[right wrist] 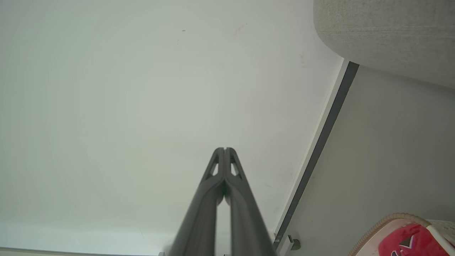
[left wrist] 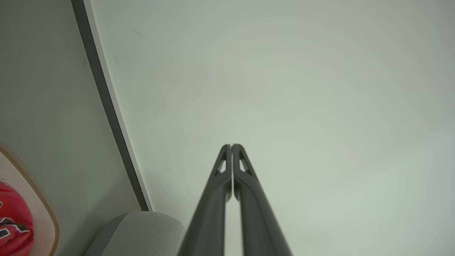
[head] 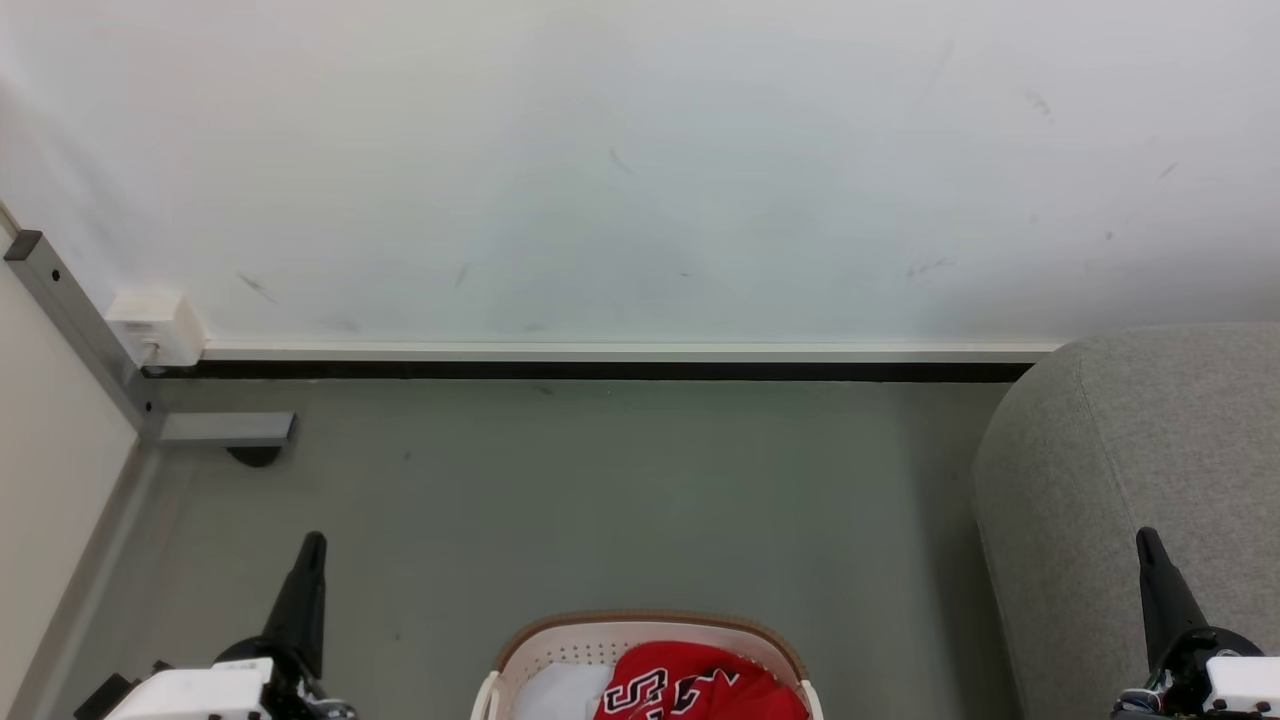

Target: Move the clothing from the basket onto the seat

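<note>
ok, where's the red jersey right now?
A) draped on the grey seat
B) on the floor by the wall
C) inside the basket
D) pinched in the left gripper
C: the red jersey lies inside the basket; the left gripper and the right gripper are both shut on nothing, off to its sides.

The grey-green floor [head: 600, 500] carries the cream basket [head: 650, 622] at its near middle, the light-grey seat [head: 1130, 450] to the right, apart from it, and a grey metal foot [head: 225, 428] at far left.
</note>
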Robot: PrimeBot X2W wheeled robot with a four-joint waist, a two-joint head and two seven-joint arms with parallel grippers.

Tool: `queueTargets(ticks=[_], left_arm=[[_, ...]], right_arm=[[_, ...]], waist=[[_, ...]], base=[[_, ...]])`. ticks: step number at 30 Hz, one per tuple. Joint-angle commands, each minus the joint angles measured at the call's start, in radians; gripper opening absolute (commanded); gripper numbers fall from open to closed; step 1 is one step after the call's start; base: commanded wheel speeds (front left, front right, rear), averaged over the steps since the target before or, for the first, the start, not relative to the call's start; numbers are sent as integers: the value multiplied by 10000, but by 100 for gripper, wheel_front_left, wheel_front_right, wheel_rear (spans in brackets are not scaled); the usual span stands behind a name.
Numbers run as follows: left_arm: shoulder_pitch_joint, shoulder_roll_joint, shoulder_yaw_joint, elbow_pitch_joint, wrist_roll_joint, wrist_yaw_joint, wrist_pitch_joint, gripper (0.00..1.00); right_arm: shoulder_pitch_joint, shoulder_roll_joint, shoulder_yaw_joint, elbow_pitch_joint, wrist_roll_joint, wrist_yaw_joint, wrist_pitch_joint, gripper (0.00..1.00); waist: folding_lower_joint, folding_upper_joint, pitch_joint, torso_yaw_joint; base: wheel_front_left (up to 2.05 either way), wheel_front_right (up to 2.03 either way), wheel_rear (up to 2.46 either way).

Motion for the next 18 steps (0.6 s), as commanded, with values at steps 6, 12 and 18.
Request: queueTargets(ticks=[6,12,18], left_arm=[[-52,77,10,-24,-131,-43,39,0],[-52,77,10,-24,-131,-43,39,0],[-52,77,10,-24,-131,-43,39,0]], right_arm=[[-61,-4,-33,-57,-2,-23,28,0],[-61,-4,-33,-57,-2,-23,28,0],[-61,-4,-33,-57,-2,-23,28,0]], waist=[[0,0,0,0],[0,0,0,0],[0,0,0,0]], base=[[0,0,0],[0,0,0],[0,0,0]])
